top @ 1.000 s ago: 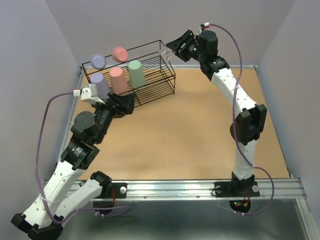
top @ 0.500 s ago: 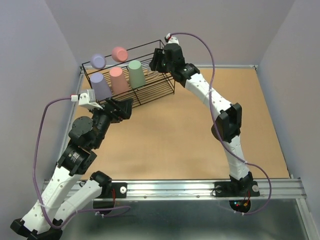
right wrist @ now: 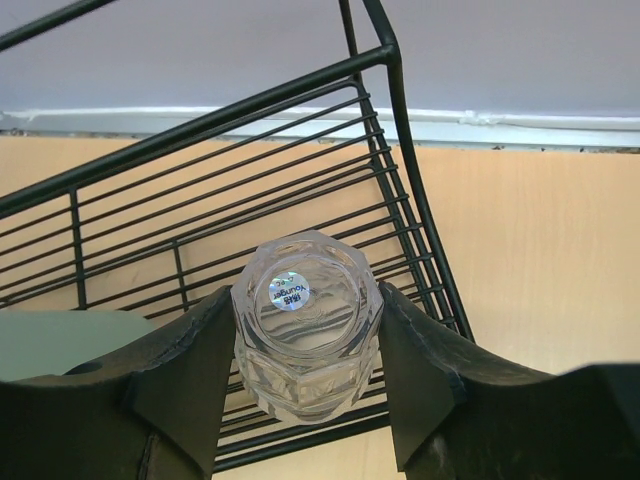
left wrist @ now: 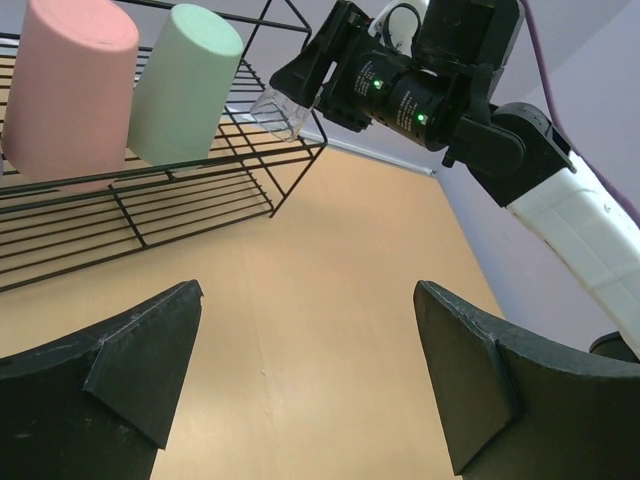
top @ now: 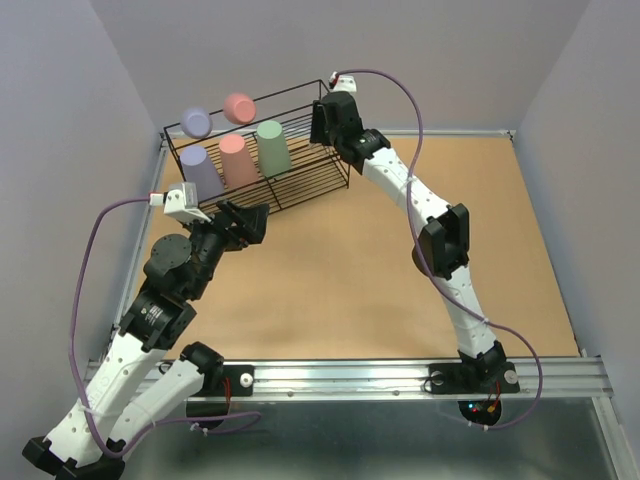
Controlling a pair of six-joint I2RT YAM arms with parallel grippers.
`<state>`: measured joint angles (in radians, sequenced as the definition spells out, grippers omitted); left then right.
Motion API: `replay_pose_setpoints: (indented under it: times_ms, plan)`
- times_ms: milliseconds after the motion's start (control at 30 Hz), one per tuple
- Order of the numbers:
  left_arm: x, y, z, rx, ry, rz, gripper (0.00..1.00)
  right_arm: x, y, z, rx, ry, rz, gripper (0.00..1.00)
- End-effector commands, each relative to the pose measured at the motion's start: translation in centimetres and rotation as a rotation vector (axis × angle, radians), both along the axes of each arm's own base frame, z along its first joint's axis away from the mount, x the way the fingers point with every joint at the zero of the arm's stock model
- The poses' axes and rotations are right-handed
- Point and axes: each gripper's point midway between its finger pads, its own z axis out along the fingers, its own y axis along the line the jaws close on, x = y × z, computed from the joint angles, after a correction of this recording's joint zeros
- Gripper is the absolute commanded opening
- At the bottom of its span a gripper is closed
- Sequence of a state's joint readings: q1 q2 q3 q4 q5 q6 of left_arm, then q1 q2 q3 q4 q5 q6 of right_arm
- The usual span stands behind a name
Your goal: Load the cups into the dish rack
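The black wire dish rack stands at the back left. A lavender cup and a pink cup sit on its upper tier. A lavender cup, a pink cup and a green cup stand upside down on the lower tier. My right gripper is over the rack's right end, shut on the small clear cup, held bottom up above the bars. The clear cup also shows in the left wrist view. My left gripper is open and empty in front of the rack.
Brown tabletop stretches to the right and front of the rack. Grey walls close in the back and both sides. The rack's lower tier has bare bars to the right of the green cup.
My right arm has come down and turned at the rack's right end, carrying the clear cup. My left arm has shifted slightly.
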<state>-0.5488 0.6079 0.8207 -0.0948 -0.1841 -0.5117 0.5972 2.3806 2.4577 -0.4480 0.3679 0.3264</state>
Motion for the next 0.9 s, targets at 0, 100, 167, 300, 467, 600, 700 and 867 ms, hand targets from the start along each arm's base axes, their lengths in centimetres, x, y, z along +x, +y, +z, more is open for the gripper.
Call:
replay_pose_setpoints:
  times_ms: [0, 100, 167, 300, 467, 600, 700, 867]
  plan:
    - [-0.1, 0.1, 0.6, 0.007, -0.039, -0.002, 0.99, 1.0, 0.1, 3.1, 0.006, -0.103, -0.032, 0.0]
    - [-0.1, 0.1, 0.3, 0.012, -0.037, -0.002, 0.99, 1.3, 0.1, 1.6, -0.022, -0.091, -0.044, 0.0]
    - [-0.2, 0.2, 0.3, 0.012, -0.037, -0.002, 0.99, 1.5, 0.0, 1.1, -0.034, -0.092, -0.05, 0.01]
    - [-0.2, 0.2, 0.1, 0.012, -0.036, -0.002, 0.99, 1.8, 0.1, -0.2, -0.053, -0.085, -0.052, 0.0]
    - [-0.2, 0.2, 0.1, 0.015, -0.037, -0.002, 0.99, 1.1, 0.5, -0.3, -0.073, -0.08, -0.032, 0.0]
    - [-0.2, 0.2, -0.1, 0.015, -0.035, 0.0, 0.99, 0.3, 1.3, -1.1, -0.1, -0.063, 0.009, 0.1]
    - [-0.2, 0.2, 0.0, 0.012, -0.04, -0.002, 0.99, -0.3, 1.7, -1.9, -0.121, -0.046, 0.026, 0.39]
    - [-0.3, 0.2, 0.0, 0.012, -0.042, -0.003, 0.99, -1.0, 1.8, -3.0, -0.138, -0.022, 0.03, 0.55]
